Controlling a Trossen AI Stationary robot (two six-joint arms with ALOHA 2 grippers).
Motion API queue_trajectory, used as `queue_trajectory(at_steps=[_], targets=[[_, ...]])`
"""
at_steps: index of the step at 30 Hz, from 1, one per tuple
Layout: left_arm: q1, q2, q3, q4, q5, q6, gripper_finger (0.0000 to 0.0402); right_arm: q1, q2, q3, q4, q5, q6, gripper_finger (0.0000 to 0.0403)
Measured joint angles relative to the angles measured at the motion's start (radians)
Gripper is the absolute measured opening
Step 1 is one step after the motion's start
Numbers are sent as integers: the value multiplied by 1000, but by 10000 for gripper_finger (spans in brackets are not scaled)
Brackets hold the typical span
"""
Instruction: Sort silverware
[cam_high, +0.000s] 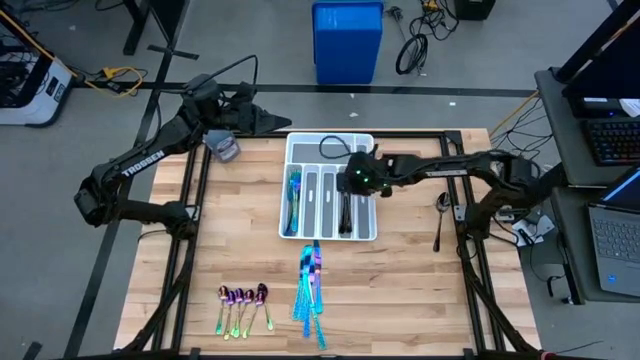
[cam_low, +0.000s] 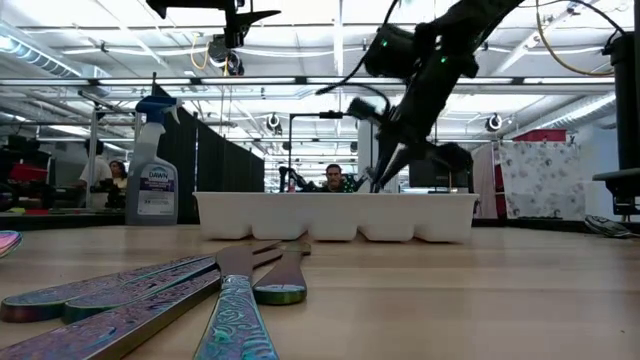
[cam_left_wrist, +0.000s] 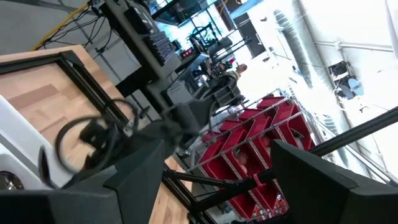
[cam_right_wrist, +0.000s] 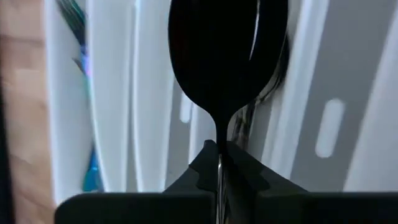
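- Wooden worktop (cam_high: 400, 280) on a grey floor; blue bin (cam_high: 347, 42) beyond the far edge, spray bottle (cam_low: 153, 165) at the far-left side.
- White tray (cam_high: 366, 232) at the far-centre: blue-teal forks (cam_high: 293, 200) in its leftmost slot, dark spoons (cam_high: 345, 212) in a slot right of centre.
- Right hand (cam_right_wrist: 217, 163) over the tray, pinched on a dark spoon (cam_right_wrist: 227, 59).
- Left hand (cam_high: 262, 120) waits spread wide, empty, near the far-left edge.
- Knives (cam_high: 312, 285) and small rainbow spoons (cam_high: 243, 305) lie near the front edge; one spoon (cam_high: 440, 215) by the right edge.

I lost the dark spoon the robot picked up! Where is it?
The dark spoon is pinched in the right tool, hanging over the white tray near its right-hand slots, at the table's back middle in the high view.
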Motion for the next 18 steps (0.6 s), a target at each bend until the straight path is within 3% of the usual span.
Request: queue_trajectory(at_steps=[9,18], targets=[[0,0,0,0,44,-2,278,1,94,0,25,-3,12,10],[0,0,0,0,99,-2,278,-1,91,0,50,-48,-3,91]])
